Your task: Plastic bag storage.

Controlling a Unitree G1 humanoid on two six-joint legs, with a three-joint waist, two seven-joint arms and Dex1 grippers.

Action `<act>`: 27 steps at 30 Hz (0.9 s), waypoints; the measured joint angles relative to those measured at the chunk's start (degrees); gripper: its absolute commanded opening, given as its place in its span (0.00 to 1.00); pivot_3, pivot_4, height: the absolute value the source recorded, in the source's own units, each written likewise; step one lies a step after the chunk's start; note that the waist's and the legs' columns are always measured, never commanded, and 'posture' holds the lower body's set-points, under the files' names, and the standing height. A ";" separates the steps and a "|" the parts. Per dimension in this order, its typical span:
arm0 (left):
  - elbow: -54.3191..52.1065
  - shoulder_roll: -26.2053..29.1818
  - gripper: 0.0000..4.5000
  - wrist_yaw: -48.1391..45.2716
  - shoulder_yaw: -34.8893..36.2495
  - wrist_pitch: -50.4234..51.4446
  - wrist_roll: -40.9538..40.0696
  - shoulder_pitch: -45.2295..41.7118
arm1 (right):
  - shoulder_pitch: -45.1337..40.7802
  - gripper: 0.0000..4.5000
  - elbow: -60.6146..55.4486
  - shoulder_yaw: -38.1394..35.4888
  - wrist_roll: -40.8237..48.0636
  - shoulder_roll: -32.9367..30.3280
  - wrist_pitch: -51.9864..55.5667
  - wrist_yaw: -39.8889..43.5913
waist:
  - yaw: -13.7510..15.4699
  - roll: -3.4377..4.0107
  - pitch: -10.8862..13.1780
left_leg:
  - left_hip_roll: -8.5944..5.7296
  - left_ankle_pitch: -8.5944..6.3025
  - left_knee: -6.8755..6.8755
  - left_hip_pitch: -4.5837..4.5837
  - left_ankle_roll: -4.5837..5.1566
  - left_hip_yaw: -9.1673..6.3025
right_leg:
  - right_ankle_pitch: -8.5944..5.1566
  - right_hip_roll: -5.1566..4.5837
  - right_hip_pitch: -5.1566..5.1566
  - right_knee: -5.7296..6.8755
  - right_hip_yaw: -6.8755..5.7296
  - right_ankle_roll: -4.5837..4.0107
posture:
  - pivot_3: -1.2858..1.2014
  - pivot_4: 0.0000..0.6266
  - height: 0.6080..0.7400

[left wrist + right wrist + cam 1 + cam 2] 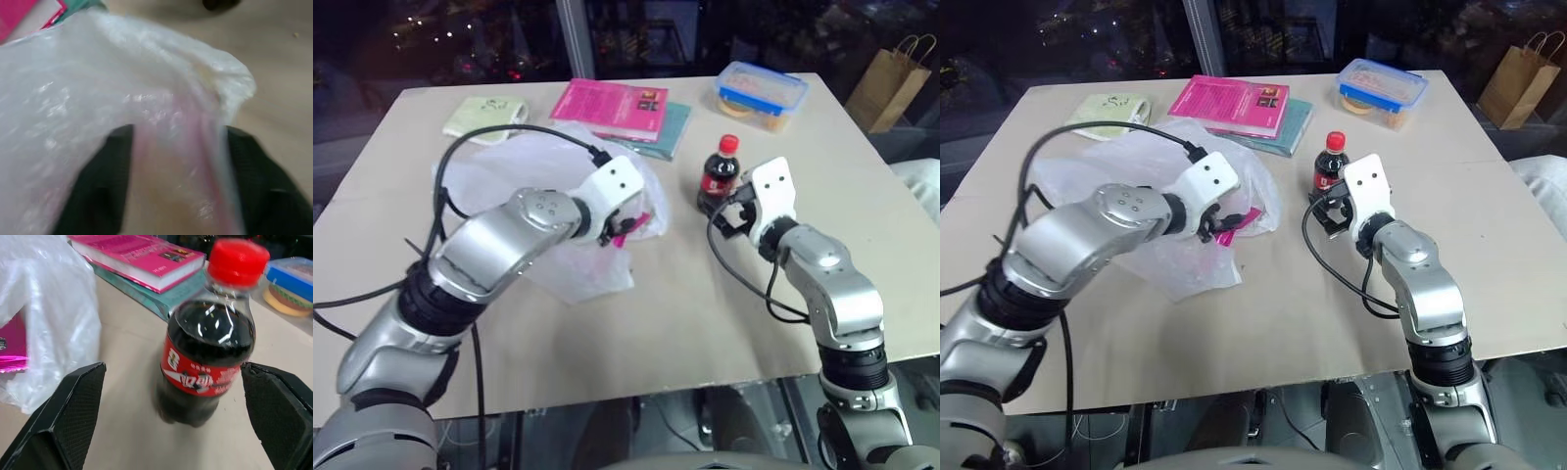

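Fingers [102, 186] of the left claw [619, 227] stand partly apart, with film of the plastic bag [509, 176] draped between them; whether they pinch it I cannot tell. The bag lies crumpled on the table [705, 323], spreading left and far from that claw, a pink packet [636, 223] showing through at its right edge. The left arm is plainly the nearer one. The right claw [736, 217] is wide and empty, its jaws either side of a cola bottle [719, 174] without touching, well right of the bag. The bottle's red label carries white script too blurred to read. Farther off lie a pink book [612, 106], a green cloth [487, 115] and a blue-lidded box [761, 91].
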 measured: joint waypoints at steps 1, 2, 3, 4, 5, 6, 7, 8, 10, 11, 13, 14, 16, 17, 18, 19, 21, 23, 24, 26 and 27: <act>0.89 -0.77 0.11 -0.50 1.45 -0.82 0.39 0.17 | -0.18 1.00 1.28 -0.02 0.00 0.28 -0.38 -0.23 | -0.08 0.00 0.00 | 0.00 0.00 0.00 0.00 0.00 0.01 | 0.00 0.01 0.00 -0.01 0.00 0.00 | 0.52 0.24 1.00; 1.70 -1.41 0.00 -0.73 3.09 -1.47 0.49 0.16 | -0.53 1.00 2.86 -0.03 -0.01 0.73 -0.76 -0.59 | -0.12 0.00 0.00 | 0.02 0.00 0.00 0.00 0.00 0.00 | 0.00 0.02 0.00 -0.01 0.00 0.00 | 0.52 0.24 1.00; 2.63 -2.06 0.00 -1.29 5.70 -1.92 0.38 0.13 | -1.33 1.00 5.57 -0.09 -0.04 1.64 -1.64 -1.15 | -0.22 0.00 0.00 | 0.05 0.00 0.00 0.02 0.00 0.01 | 0.00 0.05 0.00 -0.01 0.01 0.00 | 0.52 0.24 1.00; 3.46 -2.60 0.00 -2.01 8.46 -2.59 0.34 -0.03 | -2.57 1.00 8.87 -0.14 -0.20 2.38 -2.71 -1.91 | -0.24 0.02 0.01 | 0.06 0.00 0.00 0.02 0.00 0.01 | 0.00 0.06 0.00 -0.02 0.01 0.00 | 0.52 0.24 1.00; 3.87 -2.67 0.00 -2.54 9.89 -2.79 0.33 -0.15 | -3.47 1.00 11.04 -0.26 -0.29 2.74 -3.32 -2.49 | -0.25 0.02 0.01 | 0.06 0.00 0.00 0.02 0.00 0.02 | 0.00 0.06 0.00 -0.02 0.01 0.00 | 0.52 0.24 1.00; 4.87 -2.40 0.00 -3.49 11.91 -3.05 0.51 -0.55 | -5.50 1.00 15.19 -1.43 -0.33 3.87 -4.39 -3.78 | -0.27 0.02 0.02 | 0.06 0.00 0.00 0.02 0.00 0.03 | 0.00 0.07 0.00 -0.02 0.01 0.00 | 0.52 0.24 1.00; 5.04 -2.13 0.00 -3.78 12.50 -3.20 0.59 -0.66 | -6.22 1.00 16.50 -1.91 -0.37 4.11 -4.89 -4.39 | -0.21 0.04 0.02 | 0.05 0.00 0.00 0.01 0.00 0.03 | 0.00 0.06 0.00 -0.02 0.01 0.00 | 0.52 0.24 1.00; 5.16 -1.49 0.00 -4.49 13.32 -3.40 0.70 -0.66 | -7.25 1.00 18.49 -2.60 -0.35 4.53 -5.70 -5.12 | -0.21 0.04 0.02 | 0.05 0.00 0.00 0.01 0.00 0.02 | 0.00 0.06 0.00 -0.03 0.01 0.00 | 0.52 0.24 1.00; 5.66 -0.78 0.00 -5.61 14.79 -3.64 1.25 -0.75 | -8.99 1.00 22.34 -4.35 -0.02 5.46 -7.88 -6.24 | -0.14 0.04 0.03 | 0.04 0.00 -0.03 0.00 0.00 0.01 | 0.01 0.06 0.01 -0.08 0.00 0.00 | 0.52 0.24 1.00; 5.90 -0.75 0.00 -5.80 15.03 -3.64 1.40 -0.75 | -9.42 1.00 23.21 -4.73 0.13 5.84 -8.49 -6.40 | -0.11 0.04 0.03 | 0.04 0.00 -0.03 -0.01 0.00 0.01 | 0.01 0.05 0.01 -0.10 0.00 -0.01 | 0.52 0.24 1.00; 6.42 -0.80 0.00 -6.45 15.47 -3.63 2.12 -0.75 | -11.33 1.00 26.52 -5.16 0.31 6.94 -10.86 -7.22 | -0.17 0.06 0.03 | 0.03 0.00 -0.04 -0.02 0.00 -0.01 | 0.01 0.04 0.00 -0.12 0.02 0.00 | 0.52 0.24 1.00; 6.39 -0.96 0.00 -6.73 15.53 -3.51 2.19 -0.74 | -12.04 1.00 27.64 -5.06 0.21 7.05 -11.90 -7.24 | -0.16 0.06 0.04 | 0.03 0.00 -0.04 -0.02 0.00 -0.01 | 0.01 0.04 0.00 -0.12 0.02 0.00 | 0.52 0.24 1.00; 6.14 -2.05 0.00 -6.80 15.94 -2.57 2.20 -0.73 | -13.80 1.00 31.29 -4.77 -0.40 7.32 -14.78 -7.34 | -0.17 0.06 0.03 | 0.02 0.00 -0.05 -0.02 0.00 -0.01 | 0.01 0.04 0.01 -0.12 0.02 0.00 | 0.52 0.24 1.00; 6.04 -2.55 0.00 -6.81 16.02 -2.27 2.19 -0.73 | -14.19 0.94 32.69 -4.44 -0.66 7.36 -15.94 -7.33 | -0.17 0.06 0.03 | 0.03 0.00 -0.05 -0.02 0.00 -0.01 | 0.01 0.04 0.01 -0.12 0.01 0.00 | 0.52 0.24 1.00; 5.98 -2.88 0.00 -6.88 16.12 -1.88 2.18 -0.72 | -14.69 0.88 34.84 -3.96 -1.04 7.38 -17.66 -7.34 | -0.22 0.06 0.04 | 0.03 0.00 -0.05 -0.01 0.00 0.00 | 0.01 0.05 0.00 -0.12 0.01 0.00 | 0.52 0.24 1.00; 5.84 -3.08 0.00 -7.14 16.36 -1.36 2.07 -0.70 | -15.19 0.81 37.08 -3.60 -1.29 7.40 -19.75 -7.29 | -0.26 0.06 0.04 | 0.03 0.00 -0.06 -0.01 0.00 0.01 | 0.01 0.05 0.00 -0.11 0.02 0.00 | 0.52 0.24 1.00; 5.63 -3.11 0.00 -7.90 17.75 -0.55 1.45 -0.67 | -15.42 0.67 39.02 -3.30 -1.62 7.22 -22.48 -7.10 | -0.25 0.06 0.04 | 0.04 0.00 -0.06 -0.01 0.00 -0.01 | 0.01 0.05 0.00 -0.11 0.01 0.00 | 0.52 0.24 1.00; 5.81 -3.14 0.00 -8.43 20.17 0.37 0.52 -0.68 | -15.20 0.67 39.53 -2.94 -1.65 6.47 -23.89 -6.14 | -0.21 0.07 0.04 | 0.04 0.00 -0.06 -0.01 0.00 -0.04 | 0.01 0.05 0.00 -0.11 0.01 -0.01 | 0.52 0.24 1.00; 5.90 -3.19 0.00 -8.62 20.86 0.68 0.24 -0.71 | -14.95 0.67 39.31 -2.88 -1.44 6.27 -24.08 -5.71 | -0.19 0.06 0.04 | 0.03 0.00 -0.06 0.00 0.00 -0.05 | 0.01 0.04 0.01 -0.11 0.01 0.00 | 0.52 0.24 1.00; 7.56 -4.16 0.00 -10.11 24.22 2.33 -2.19 -1.03 | -12.01 0.67 34.13 -3.66 1.23 6.10 -21.35 -3.60 | -0.06 0.10 0.06 | 0.03 0.00 -0.06 -0.05 0.00 -0.12 | 0.01 0.04 0.00 -0.13 -0.04 -0.01 | 0.52 0.24 1.00; 8.77 -4.51 0.00 -10.63 25.84 3.20 -3.32 -1.31 | -10.34 0.67 30.81 -3.89 3.38 6.01 -19.22 -2.04 | -0.14 0.11 0.07 | 0.04 0.00 -0.06 -0.08 0.00 -0.16 | 0.01 0.04 -0.01 -0.14 -0.06 0.00 | 0.52 0.24 1.00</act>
